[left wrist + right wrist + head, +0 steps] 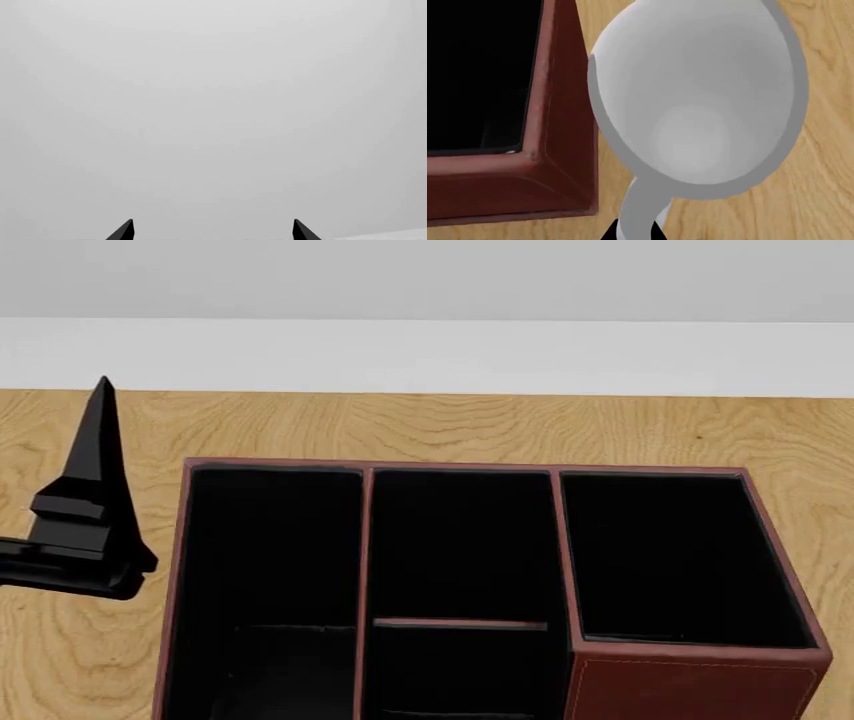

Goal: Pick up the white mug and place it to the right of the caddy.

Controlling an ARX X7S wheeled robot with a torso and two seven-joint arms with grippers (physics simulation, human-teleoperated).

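Observation:
In the right wrist view the white mug is seen from above, its open mouth facing the camera. It sits close beside a corner of the dark red-brown caddy, over the wooden table. My right gripper is shut on the mug's loop handle, with a black fingertip on each side. The head view shows the caddy with four black compartments, but not the mug or the right gripper. My left gripper stands left of the caddy, pointing up. Its fingertips are wide apart with nothing between them.
The wooden table runs back to a pale grey wall. The left wrist view shows only plain grey beyond the fingers. Bare wood lies on the side of the mug away from the caddy.

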